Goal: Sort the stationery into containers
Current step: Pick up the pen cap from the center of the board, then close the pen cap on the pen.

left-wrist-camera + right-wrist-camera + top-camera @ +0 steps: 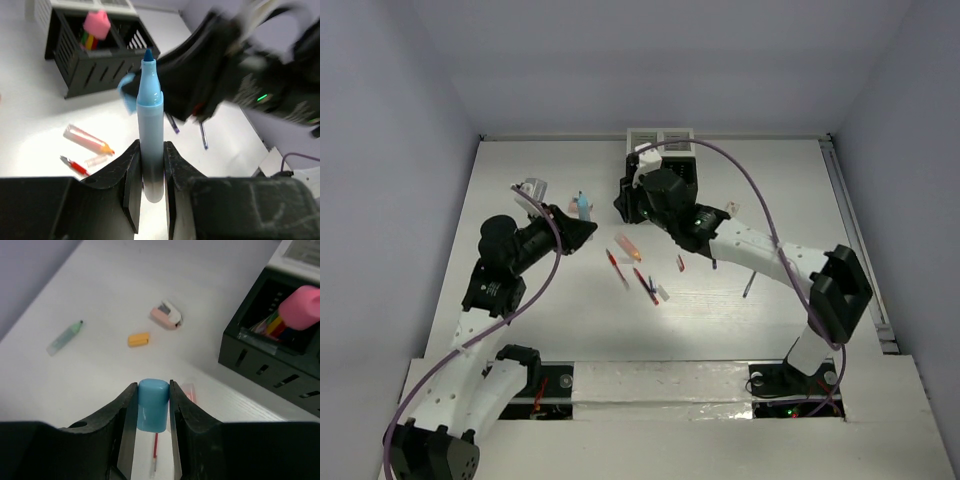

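Both claws are full: left gripper (150, 150) pinches an uncapped light blue marker (150, 112), right gripper (152, 388) a blue cap (152, 410), black box (270, 365) just beyond, red pens (642, 281) lying nearer.

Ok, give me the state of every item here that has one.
light blue marker, uncapped, gripped by left fingers
blue cap, off, gripped by right fingers
black box, holding pink marker upright
orange-tipped marker, uncapped, lying on table
orange cap, loose on table
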You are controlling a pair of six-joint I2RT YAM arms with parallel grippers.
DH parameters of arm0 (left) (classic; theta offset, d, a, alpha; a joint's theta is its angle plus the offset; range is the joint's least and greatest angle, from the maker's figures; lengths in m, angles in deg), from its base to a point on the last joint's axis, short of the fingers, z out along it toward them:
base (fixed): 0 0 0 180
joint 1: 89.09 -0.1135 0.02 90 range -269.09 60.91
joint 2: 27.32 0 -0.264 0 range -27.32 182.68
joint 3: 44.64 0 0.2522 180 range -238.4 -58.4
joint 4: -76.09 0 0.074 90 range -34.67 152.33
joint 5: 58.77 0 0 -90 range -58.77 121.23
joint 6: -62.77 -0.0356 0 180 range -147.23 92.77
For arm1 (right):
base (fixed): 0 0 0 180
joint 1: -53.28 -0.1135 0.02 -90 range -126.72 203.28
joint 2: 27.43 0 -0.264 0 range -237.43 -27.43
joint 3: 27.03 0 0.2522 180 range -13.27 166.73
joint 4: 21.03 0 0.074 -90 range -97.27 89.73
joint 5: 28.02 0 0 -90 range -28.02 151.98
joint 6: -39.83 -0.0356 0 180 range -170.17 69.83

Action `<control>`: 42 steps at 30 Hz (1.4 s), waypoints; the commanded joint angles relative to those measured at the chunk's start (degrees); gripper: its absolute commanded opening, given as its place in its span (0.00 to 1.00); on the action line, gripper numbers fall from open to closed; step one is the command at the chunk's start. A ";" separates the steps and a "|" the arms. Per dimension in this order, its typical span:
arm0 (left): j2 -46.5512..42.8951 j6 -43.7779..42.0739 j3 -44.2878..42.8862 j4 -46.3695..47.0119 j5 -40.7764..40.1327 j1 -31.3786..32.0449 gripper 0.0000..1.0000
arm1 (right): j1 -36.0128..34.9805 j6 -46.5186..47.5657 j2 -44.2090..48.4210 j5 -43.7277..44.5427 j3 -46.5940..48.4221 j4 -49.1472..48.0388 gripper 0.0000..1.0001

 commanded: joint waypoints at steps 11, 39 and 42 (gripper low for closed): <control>1.45 3.17 2.61 3.83 -13.75 15.79 0.00 | -0.46 -6.99 10.49 3.00 -3.12 -16.82 0.24; 7.86 3.88 3.41 11.75 -15.95 20.27 0.00 | -0.46 -9.45 12.35 -1.31 -7.69 -21.14 0.25; 7.86 3.18 2.62 10.35 -17.61 20.27 0.00 | -0.46 -9.63 12.70 -1.31 -8.57 -20.88 0.25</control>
